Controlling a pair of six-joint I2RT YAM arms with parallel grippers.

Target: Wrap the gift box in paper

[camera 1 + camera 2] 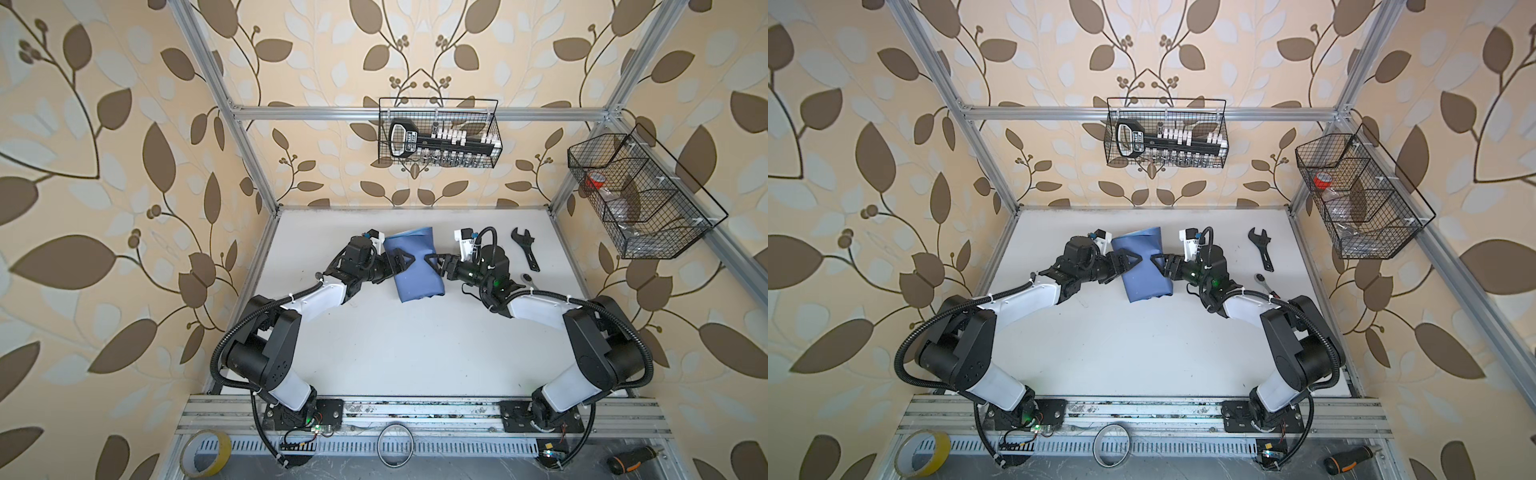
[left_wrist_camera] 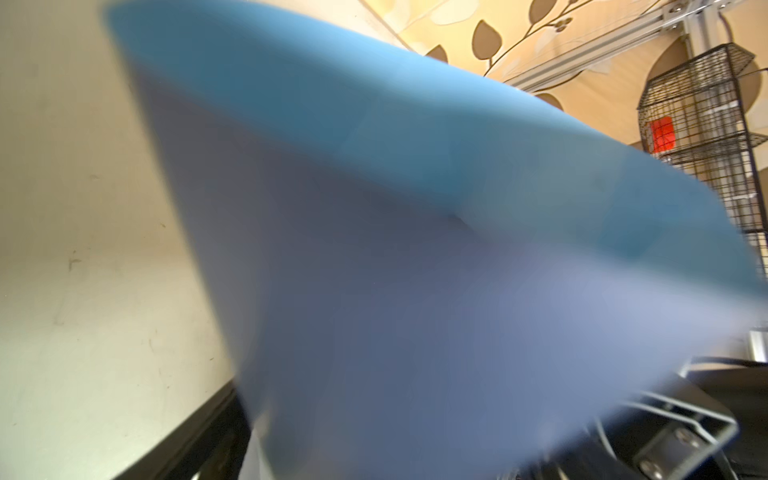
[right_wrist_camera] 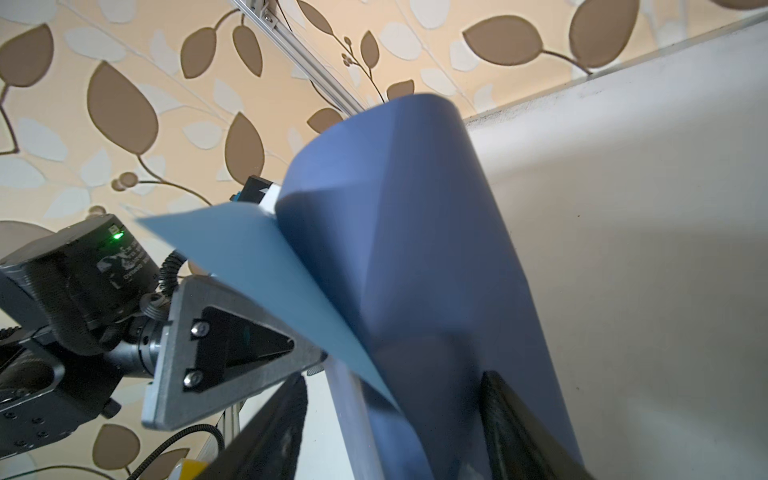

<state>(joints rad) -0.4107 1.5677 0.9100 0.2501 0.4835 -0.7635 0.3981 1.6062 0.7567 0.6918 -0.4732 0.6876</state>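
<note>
Right wrist view: nearest, right gripper [image 3: 395, 419] sits approx. half-wide astride the paper [image 3: 415, 257]. One finger touches the dark face and a gap shows at the other, so can't tell if it pinches. Just behind, the paper's light-blue flap rests loose by a finger of left gripper [image 1: 403, 262], whose jaws stand wide w/ nothing clamped. In both top views the paper is a curled bundle in the middle of the surface [image 1: 395, 353], btw both grippers. Gift box not visible, prob. inside. Farther off, a wrench [image 1: 525, 249]. Risks: the flap is free, so it may uncurl and open the wrap. A weak right-side hold could let the bundle slide. Too hard a squeeze would crease the thin sheet.
</note>
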